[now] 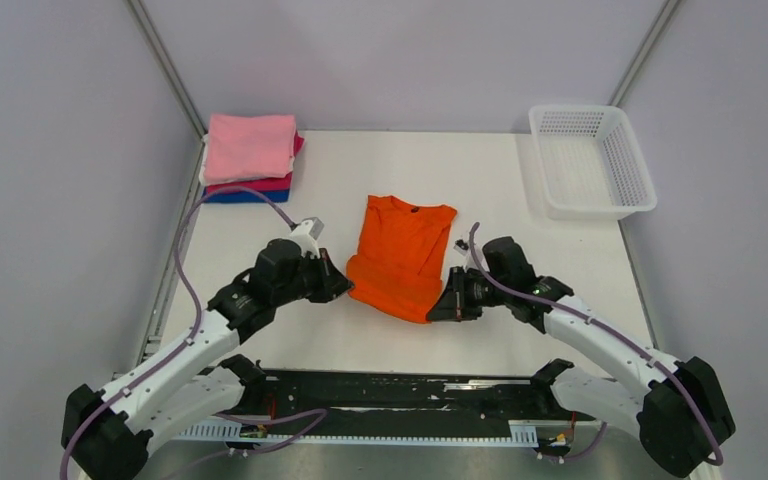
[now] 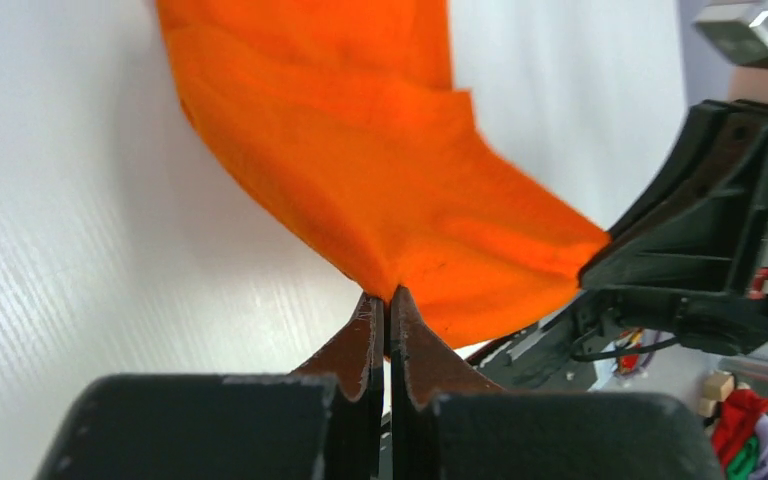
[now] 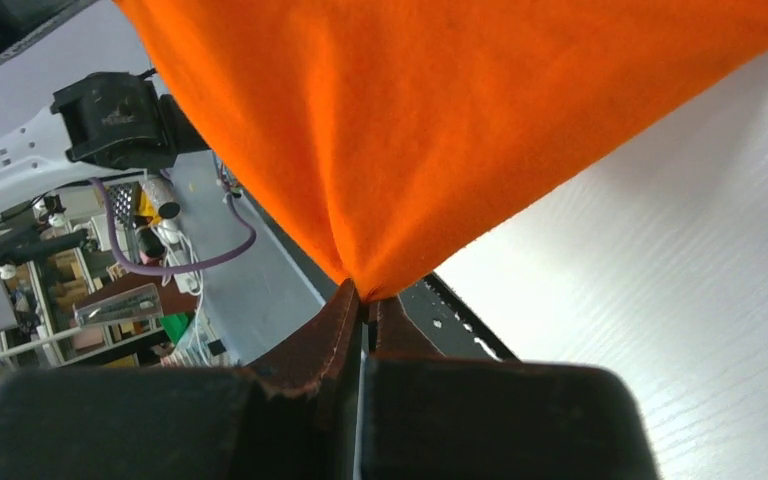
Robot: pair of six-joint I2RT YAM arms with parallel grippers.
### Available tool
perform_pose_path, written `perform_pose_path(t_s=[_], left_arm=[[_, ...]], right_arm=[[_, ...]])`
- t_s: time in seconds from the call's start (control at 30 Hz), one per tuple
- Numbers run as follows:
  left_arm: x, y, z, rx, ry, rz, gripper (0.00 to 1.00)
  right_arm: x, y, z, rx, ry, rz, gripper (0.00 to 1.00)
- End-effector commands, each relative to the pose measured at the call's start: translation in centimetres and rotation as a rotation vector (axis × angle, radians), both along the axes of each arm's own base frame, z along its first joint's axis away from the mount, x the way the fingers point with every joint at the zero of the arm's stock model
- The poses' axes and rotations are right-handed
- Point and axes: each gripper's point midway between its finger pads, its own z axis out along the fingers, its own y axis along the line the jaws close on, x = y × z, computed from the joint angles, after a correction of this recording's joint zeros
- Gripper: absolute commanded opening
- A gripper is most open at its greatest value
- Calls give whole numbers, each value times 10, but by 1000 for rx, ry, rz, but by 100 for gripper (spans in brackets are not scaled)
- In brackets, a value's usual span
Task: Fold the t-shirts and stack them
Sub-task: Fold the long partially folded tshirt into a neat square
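The orange t-shirt [image 1: 402, 250] lies in the middle of the table, collar end far, its near hem lifted and hanging between the two grippers. My left gripper [image 1: 342, 287] is shut on the hem's left corner; in the left wrist view [image 2: 389, 297] the cloth [image 2: 380, 160] rises from the pinched tips. My right gripper [image 1: 438, 308] is shut on the hem's right corner, and the right wrist view [image 3: 365, 292] shows the cloth [image 3: 440, 110] bunched at the tips. A stack of folded tees [image 1: 250, 158], pink on top, then white, magenta and blue, sits at the far left.
A white mesh basket [image 1: 640, 195] stands at the far right corner. The black rail of the arm bases [image 1: 390, 392] runs along the near edge. Grey walls close the left, right and back.
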Motion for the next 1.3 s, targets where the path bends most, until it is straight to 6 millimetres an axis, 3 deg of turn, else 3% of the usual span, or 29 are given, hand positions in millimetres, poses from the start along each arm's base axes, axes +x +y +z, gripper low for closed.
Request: perform_pose_path(t_s=[0.0, 0.13, 0.37, 0.63, 0.8, 0.83, 0.93, 1.27], left_arm=[[10, -4, 36, -69, -79, 31, 0], [41, -2, 42, -10, -105, 132, 0], [107, 3, 69, 56, -245, 280, 0], [161, -6, 79, 102, -276, 279, 0], [193, -5, 59, 149, -234, 295, 0], [200, -5, 65, 151, -242, 299, 0], [217, -5, 47, 194, -212, 291, 0], [274, -18, 8, 205, -127, 279, 0]], right_arm=[[5, 2, 35, 50, -66, 59, 2], [35, -1, 44, 59, -66, 9, 2], [101, -21, 54, 59, -104, -137, 1], [153, -40, 54, 44, -102, -226, 0], [182, -47, 49, 43, -91, -253, 0], [188, -49, 46, 39, -87, -262, 0], [205, -57, 40, 32, -83, -289, 0], [263, -69, 3, 12, -78, -385, 4]])
